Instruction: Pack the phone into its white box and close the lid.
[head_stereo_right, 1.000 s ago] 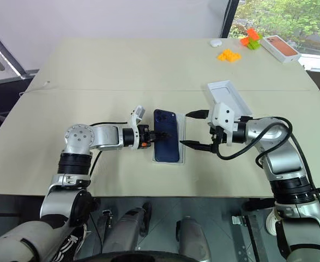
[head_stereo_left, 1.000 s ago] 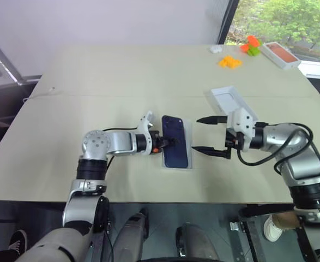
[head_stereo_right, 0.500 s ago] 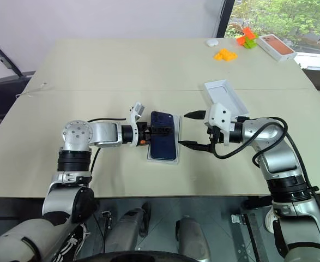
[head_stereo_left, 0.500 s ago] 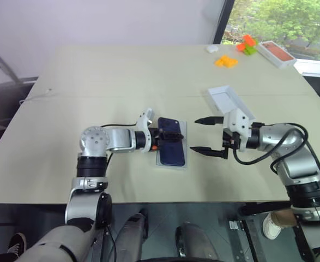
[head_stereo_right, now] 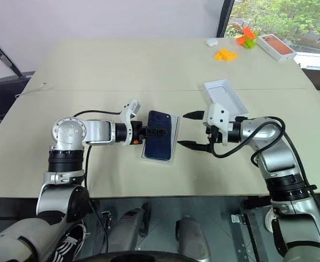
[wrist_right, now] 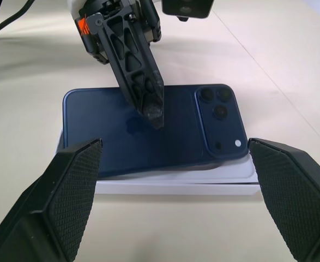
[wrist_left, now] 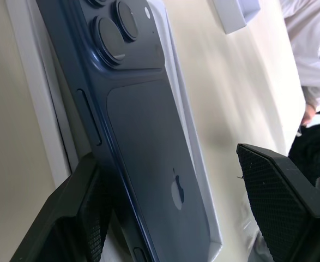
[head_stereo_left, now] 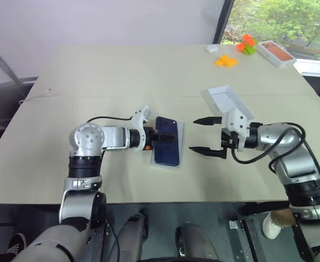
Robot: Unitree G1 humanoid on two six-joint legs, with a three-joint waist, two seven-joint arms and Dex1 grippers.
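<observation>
The dark blue phone lies back up on the white box, slightly askew, its camera cluster toward the far end. My left gripper reaches in from the phone's left and is open. One finger sits by the phone's long edge and the other finger stands clear of it. One of these left fingers hangs over the phone's back in the right wrist view. My right gripper is open just right of the box, pointing at it, holding nothing. A shallow white lid-like tray lies behind the right hand.
At the far right of the table are orange blocks, a green and orange piece, a small white object and a white box with an orange-red top. A thin cable lies at the left edge.
My left gripper has opened, its fingers now spread over the phone. The phone and box have turned slightly and sit a little further left. The right gripper has held still.
</observation>
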